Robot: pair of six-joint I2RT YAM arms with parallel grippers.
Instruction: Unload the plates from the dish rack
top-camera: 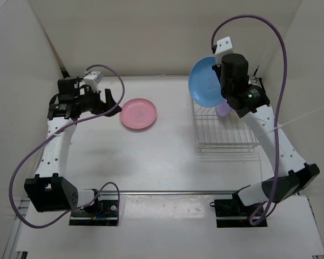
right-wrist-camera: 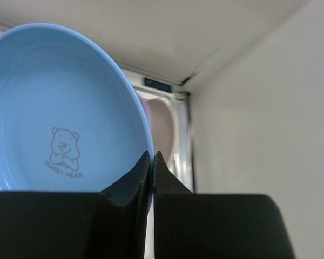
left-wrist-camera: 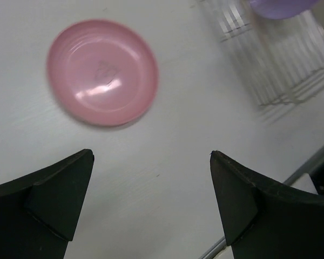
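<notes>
My right gripper point(right-wrist-camera: 152, 157) is shut on the rim of the blue plate point(right-wrist-camera: 54, 108), which carries a bear print. In the top view the blue plate point(top-camera: 204, 81) hangs tilted above the far end of the dish rack point(top-camera: 227, 137). A purple plate point(top-camera: 222, 110) stands in the rack, mostly hidden under my right wrist. Behind the blue plate, a cream plate point(right-wrist-camera: 168, 127) shows blurred. The pink plate point(top-camera: 139, 114) lies flat on the table. My left gripper point(top-camera: 115, 102) hovers just left of it, open and holding nothing; its wrist view shows the pink plate point(left-wrist-camera: 101, 72) ahead of the jaws.
White walls close in the table at the back and both sides; the rack sits near the right wall. A metal rail point(top-camera: 167, 191) runs along the near edge by the arm bases. Purple cables loop above both arms.
</notes>
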